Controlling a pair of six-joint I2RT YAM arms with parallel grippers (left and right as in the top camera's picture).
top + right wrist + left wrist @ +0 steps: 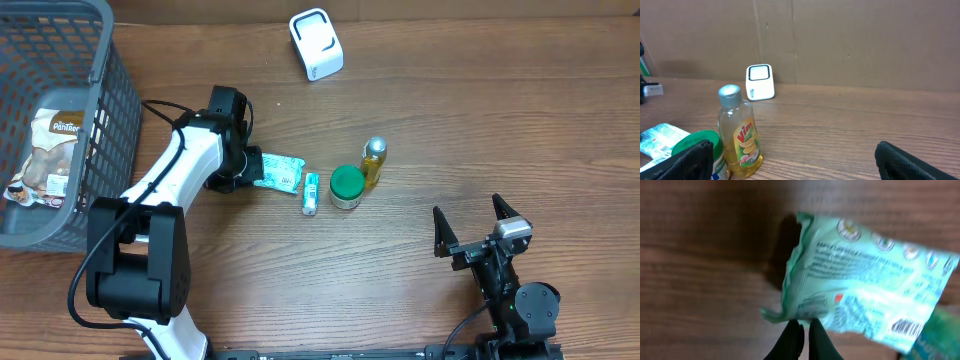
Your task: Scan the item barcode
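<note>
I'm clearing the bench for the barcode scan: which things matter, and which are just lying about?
In the job: green packet, pinched by the left gripper; white scanner.
Lying about: yellow bottle, green-lidded jar, small tube, grey basket.

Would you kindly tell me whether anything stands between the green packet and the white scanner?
Nothing visible does. The left claw pinches the green packet, and only bare tabletop lies between it and the white scanner.
</note>
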